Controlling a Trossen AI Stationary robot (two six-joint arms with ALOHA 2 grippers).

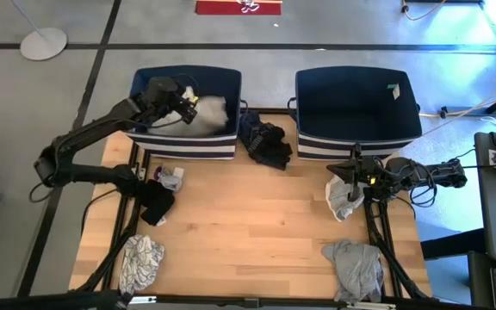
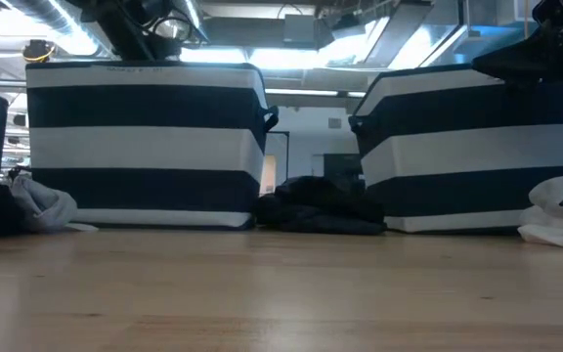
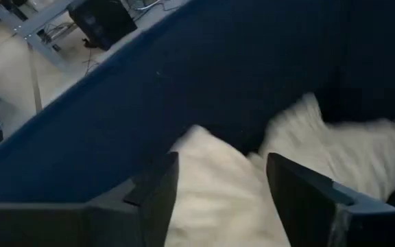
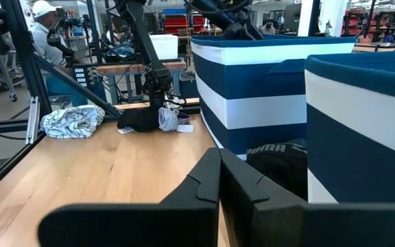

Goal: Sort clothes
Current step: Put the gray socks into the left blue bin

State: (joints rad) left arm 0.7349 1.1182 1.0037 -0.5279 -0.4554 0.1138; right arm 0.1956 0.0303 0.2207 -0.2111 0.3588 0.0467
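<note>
The wooden table (image 1: 248, 224) carries 2 large navy bins with striped bases along its far edge. The left bin (image 1: 222, 145) holds a white garment (image 1: 209, 114) inside; the right bin (image 1: 357, 142) shows only its dark lining. Between the 2 bins lies a black garment (image 1: 265, 142), bunched on the wood and touching the left bin's base.

The left gripper (image 1: 188, 105) hangs over the left bin. In the left wrist view its fingers (image 3: 158, 199) stand spread apart above the white garment (image 3: 218, 195), with the cloth showing between them (whether a finger touches the cloth I cannot tell).

The right gripper (image 1: 338, 170) is at the right side of the table, just near of the right bin. Its fingers (image 4: 211, 182) are pressed together and pinch nothing. A light grey garment (image 1: 344, 198) lies on the table below it.

At the near right corner lies a grey garment (image 1: 356, 269). At the near left edge lies a grey-white patterned garment (image 1: 141, 263). On the left side there is another black garment (image 1: 155, 203), and just far of it a small pale grey piece (image 1: 171, 179).
</note>
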